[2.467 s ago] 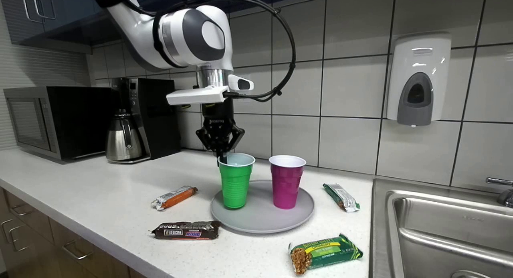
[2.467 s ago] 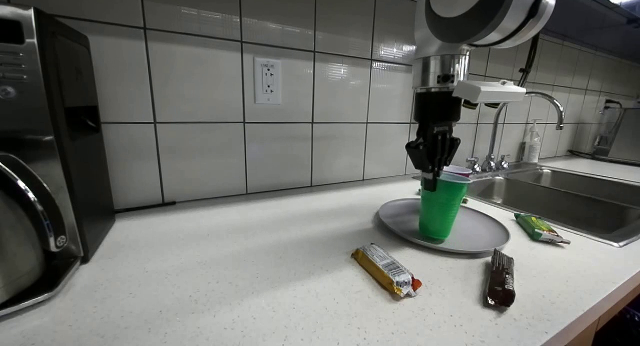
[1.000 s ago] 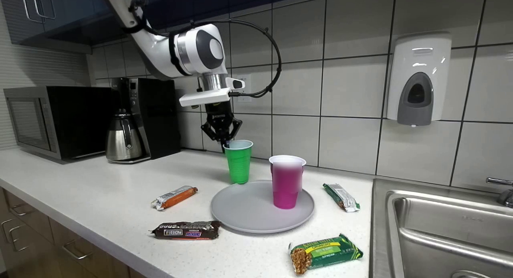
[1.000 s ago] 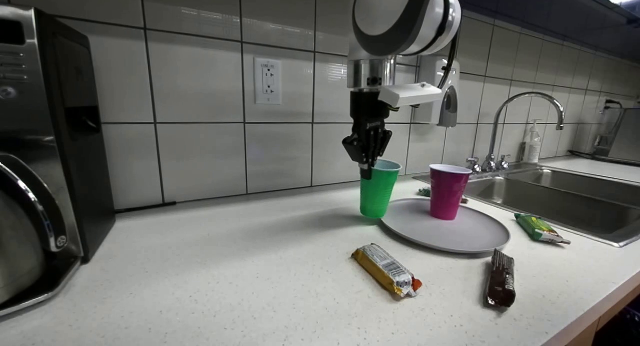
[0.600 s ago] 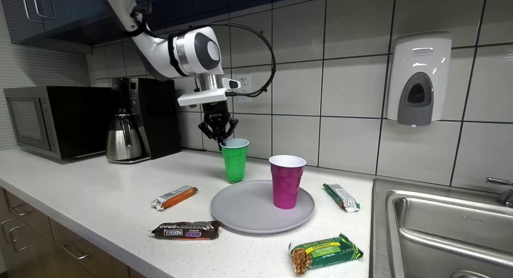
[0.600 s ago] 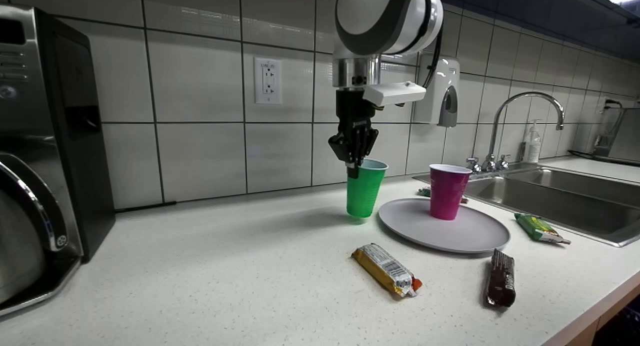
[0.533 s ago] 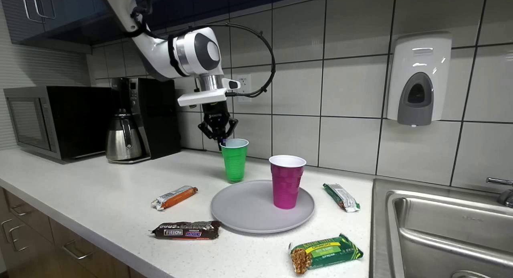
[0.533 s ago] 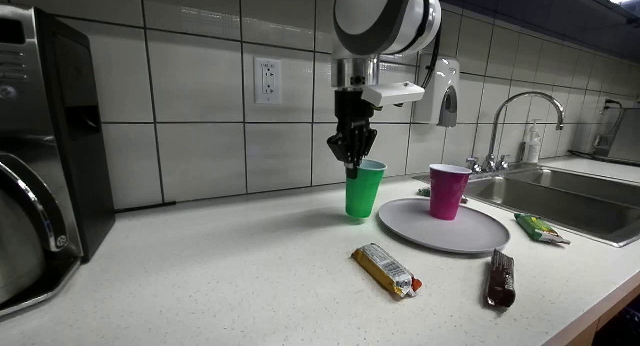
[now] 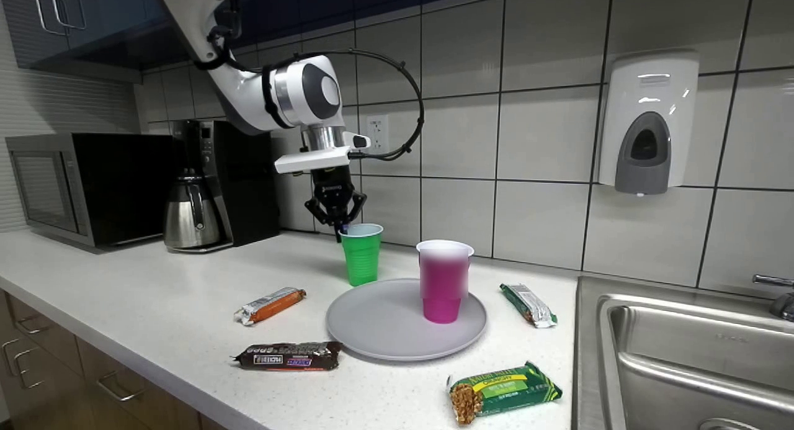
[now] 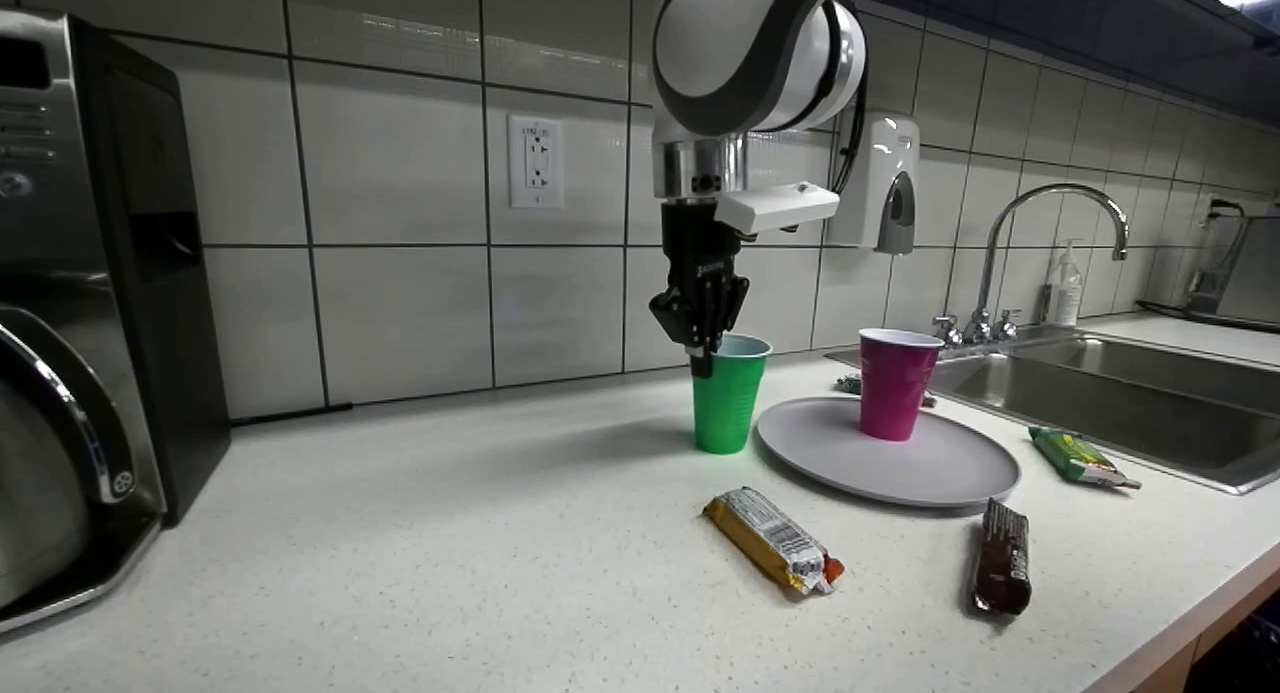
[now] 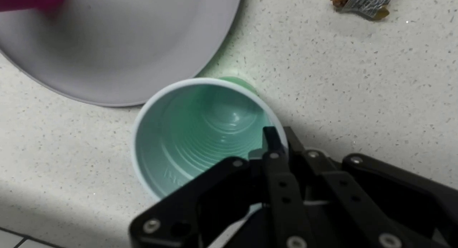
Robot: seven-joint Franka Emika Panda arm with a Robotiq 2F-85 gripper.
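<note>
Step in hand, as judged: the positioning of the green cup (image 10: 728,408) by its rim, on the counter (image 10: 450,543). The gripper (image 11: 281,135) is closed on the cup's wall, one finger inside the rim and the other against the outside, as the wrist view shows plainly. Location: the cup is just beside the gray plate (image 9: 384,321), off its edge on the side toward the coffee maker (image 9: 242,182). The base bears on the counter; the exterior views show the contact line. The next move, in this assessment, calls for keeping that contact: the base should sit flat before any loosening, and any withdrawal should run straight up, since the inner finger could catch the rim and tip so light a cup. Condition: the cup is mouth up and close to upright, its lip pale and round where it shows. The outside is bright green; the inner wall is whitish, turning green toward the ringed base. Faint raised marks inside are not legible. A magenta cup (image 10: 897,385) stands on the plate, apart from the grip.
</note>
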